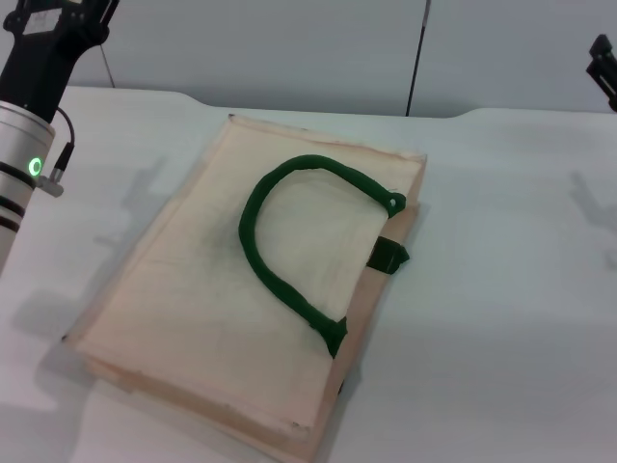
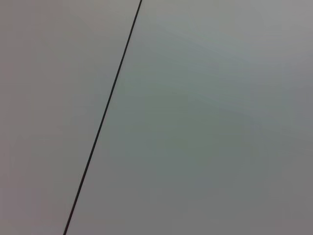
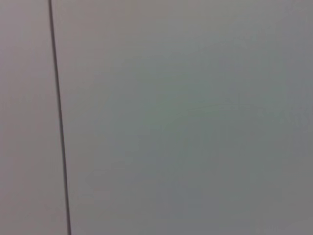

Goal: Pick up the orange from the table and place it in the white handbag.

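The white handbag (image 1: 241,299) lies flat on the white table (image 1: 501,289), in the middle of the head view. Its dark green loop handle (image 1: 280,241) rests on top of it, and a small green tab (image 1: 388,256) sits at its right edge. The orange shows in no view. My left arm rises at the far left, with its gripper (image 1: 53,24) raised at the top left corner, above and left of the bag. My right gripper (image 1: 603,63) shows only as a black piece at the top right edge, well away from the bag.
A grey wall (image 1: 318,48) with a thin dark vertical seam (image 1: 416,58) stands behind the table's far edge. Both wrist views show only this plain wall and seam (image 2: 102,117) (image 3: 58,117). White tabletop lies to the right of the bag.
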